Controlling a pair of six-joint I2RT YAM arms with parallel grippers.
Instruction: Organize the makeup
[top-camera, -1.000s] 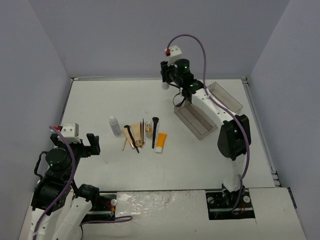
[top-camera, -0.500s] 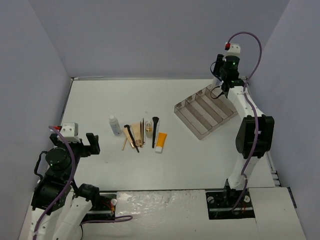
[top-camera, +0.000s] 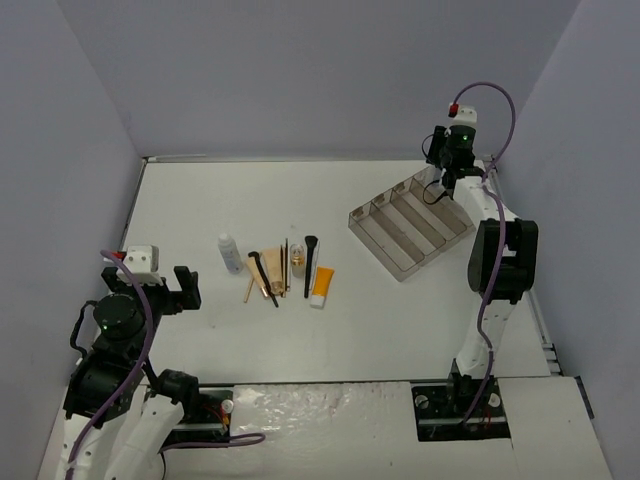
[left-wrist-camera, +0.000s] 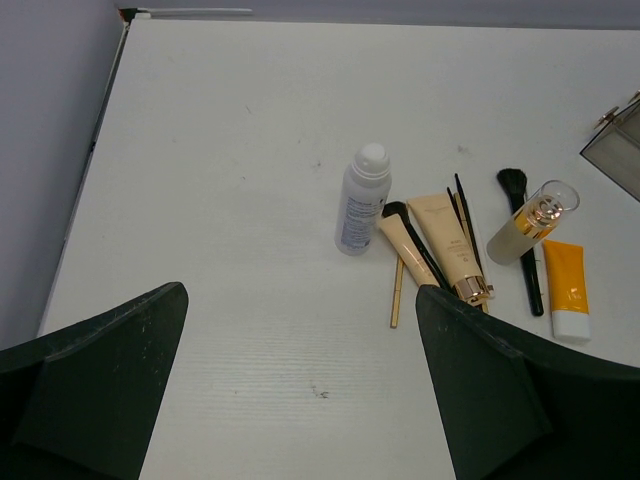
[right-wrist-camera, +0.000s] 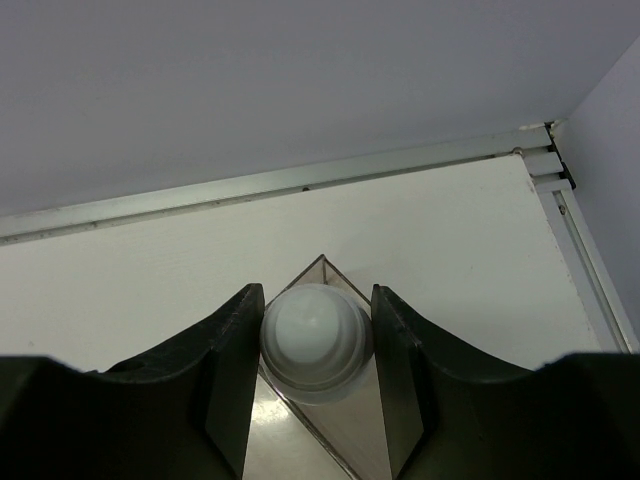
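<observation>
My right gripper (right-wrist-camera: 317, 302) is shut on a white bottle (right-wrist-camera: 316, 342), whose round cap shows between the fingers. It hangs over the far corner of the clear smoky tray (right-wrist-camera: 345, 440), at the back right in the top view (top-camera: 385, 255). The rest of the makeup lies mid-table: a second white bottle (left-wrist-camera: 358, 200), tan tubes (left-wrist-camera: 450, 245), a thin tan stick (left-wrist-camera: 396, 295), a small amber vial (left-wrist-camera: 530, 222), a black brush (left-wrist-camera: 512, 182) and an orange white-capped tube (left-wrist-camera: 566, 290). My left gripper (left-wrist-camera: 300, 400) stands open near the table's left front, short of this group.
The table's back rail (right-wrist-camera: 300, 180) and the right-hand wall lie close behind the right gripper (top-camera: 437, 170). The tray's divided slots run diagonally towards the front right corner. Bare white table (top-camera: 400, 330) lies between the makeup group and the arm bases.
The right arm has swung from the middle back of the table to the far right corner, carrying the white bottle, and now holds it over the tray's far end. The left arm has not moved.
</observation>
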